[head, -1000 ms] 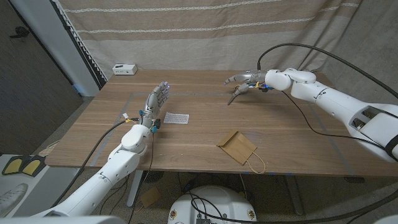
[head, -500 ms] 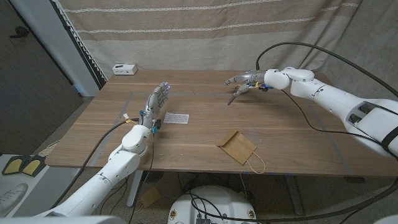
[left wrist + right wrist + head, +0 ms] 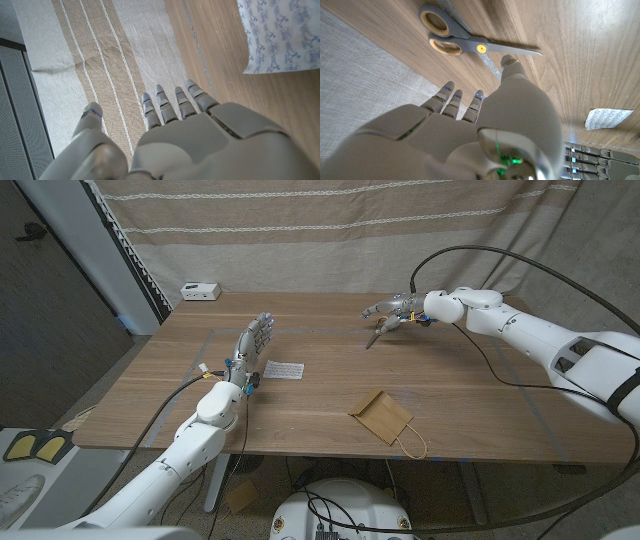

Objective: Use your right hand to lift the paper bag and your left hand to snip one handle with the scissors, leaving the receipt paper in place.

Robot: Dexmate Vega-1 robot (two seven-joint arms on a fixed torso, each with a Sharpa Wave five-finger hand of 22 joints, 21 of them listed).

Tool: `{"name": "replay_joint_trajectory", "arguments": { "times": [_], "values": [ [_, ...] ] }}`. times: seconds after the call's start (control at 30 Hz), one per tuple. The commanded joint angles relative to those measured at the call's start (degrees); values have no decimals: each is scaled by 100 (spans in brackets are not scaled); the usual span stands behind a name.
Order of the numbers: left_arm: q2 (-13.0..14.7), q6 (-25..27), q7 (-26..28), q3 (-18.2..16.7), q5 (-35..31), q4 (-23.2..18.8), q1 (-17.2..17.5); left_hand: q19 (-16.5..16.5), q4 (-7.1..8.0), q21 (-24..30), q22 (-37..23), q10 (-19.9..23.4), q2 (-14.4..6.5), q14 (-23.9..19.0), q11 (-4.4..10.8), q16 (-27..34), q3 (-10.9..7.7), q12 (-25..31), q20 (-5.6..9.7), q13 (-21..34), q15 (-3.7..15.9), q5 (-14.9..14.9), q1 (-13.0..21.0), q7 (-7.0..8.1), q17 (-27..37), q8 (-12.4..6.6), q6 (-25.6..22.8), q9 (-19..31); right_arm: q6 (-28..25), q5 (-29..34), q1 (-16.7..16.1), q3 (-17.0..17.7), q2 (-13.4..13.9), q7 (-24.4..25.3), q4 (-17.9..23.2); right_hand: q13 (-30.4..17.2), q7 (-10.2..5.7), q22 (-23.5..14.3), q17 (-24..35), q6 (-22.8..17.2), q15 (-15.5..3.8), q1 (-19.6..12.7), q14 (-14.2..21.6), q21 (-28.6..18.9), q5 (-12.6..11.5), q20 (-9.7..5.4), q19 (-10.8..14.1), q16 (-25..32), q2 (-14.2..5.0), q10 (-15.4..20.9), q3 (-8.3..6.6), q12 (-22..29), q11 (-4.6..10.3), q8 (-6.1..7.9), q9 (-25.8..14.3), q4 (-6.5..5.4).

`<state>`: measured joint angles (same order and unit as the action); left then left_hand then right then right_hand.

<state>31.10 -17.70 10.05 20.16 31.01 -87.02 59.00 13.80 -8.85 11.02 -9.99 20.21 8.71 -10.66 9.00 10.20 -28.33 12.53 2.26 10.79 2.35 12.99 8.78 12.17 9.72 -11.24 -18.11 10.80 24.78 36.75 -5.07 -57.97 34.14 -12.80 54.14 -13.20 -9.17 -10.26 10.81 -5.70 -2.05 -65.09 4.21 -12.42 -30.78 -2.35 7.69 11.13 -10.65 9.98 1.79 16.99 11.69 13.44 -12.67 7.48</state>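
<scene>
right hand (image 3: 392, 313) open, hovering over grey-handled scissors (image 3: 470, 39) | left hand (image 3: 253, 340) open, beside patterned receipt paper (image 3: 283, 369) | flat brown paper bag (image 3: 381, 416) nearer, wooden surface (image 3: 460, 380)

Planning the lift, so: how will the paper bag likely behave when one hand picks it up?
The paper bag lies flat and folded on the table, so it probably weighs little and may slide before fingers get under it. Its thin looped handle hangs past the table edge and looks floppy. Lifted by one edge, the bag would likely sag or unfold.

We count one paper bag (image 3: 381, 416), one pair of scissors (image 3: 470, 41), one receipt paper (image 3: 284, 369), one small white box (image 3: 201, 291).
</scene>
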Motion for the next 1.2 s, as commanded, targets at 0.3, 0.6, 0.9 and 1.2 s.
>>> {"name": "replay_joint_trajectory", "arguments": {
  "times": [0.3, 0.6, 0.9, 1.2],
  "values": [
    [-12, -25, 32, -3, -3, -42, 50, 61, 11, 17, -15, 52, -6, -44, -10, 7, 27, 20, 845, 16, 995, 46, 67, -6, 26, -27, -84, 13, 157, 202, 226, -310, -139, 217, -364, -50, -61, -26, 31, -402, -1067, -209, 66, 41, 83, -911, 37, 25, 19, 7, -157, 42, -26, 175, -36, -43],
    [11, -1, 75, -18, -16, -113, 97, 61, 15, 17, -15, 56, -8, -46, -5, 8, 34, 20, 846, 16, 995, 44, 64, -6, 26, -28, -92, 13, 148, 271, 271, -391, -161, 247, -400, -56, -34, -27, 40, -512, -1058, -192, 100, 43, 113, -907, 39, 43, 17, 55, -170, 67, -31, 216, -45, -92],
    [13, 8, 82, -11, -26, -134, 112, 61, 18, 17, -15, 63, -10, -48, -7, 8, 41, 21, 847, 16, 995, 43, 63, -15, 27, -29, -100, 13, 211, 261, 329, -464, -237, 339, -618, -48, -21, -29, 63, -626, -1057, -153, 240, 26, 151, -905, 89, 102, 60, 26, -163, 56, -67, 258, -58, -147],
    [-9, 6, 91, 4, -39, -125, 98, 58, 21, 16, -15, 68, -12, -50, -4, 8, 48, 20, 843, 16, 995, 42, 61, -11, 27, -26, -99, 13, 307, 406, 441, -664, -345, 449, -817, -40, 1, -27, 61, -740, -1062, -154, 242, 14, 167, -929, 139, 92, 74, 105, -165, 85, -80, 302, -70, -158]
  ]
}}
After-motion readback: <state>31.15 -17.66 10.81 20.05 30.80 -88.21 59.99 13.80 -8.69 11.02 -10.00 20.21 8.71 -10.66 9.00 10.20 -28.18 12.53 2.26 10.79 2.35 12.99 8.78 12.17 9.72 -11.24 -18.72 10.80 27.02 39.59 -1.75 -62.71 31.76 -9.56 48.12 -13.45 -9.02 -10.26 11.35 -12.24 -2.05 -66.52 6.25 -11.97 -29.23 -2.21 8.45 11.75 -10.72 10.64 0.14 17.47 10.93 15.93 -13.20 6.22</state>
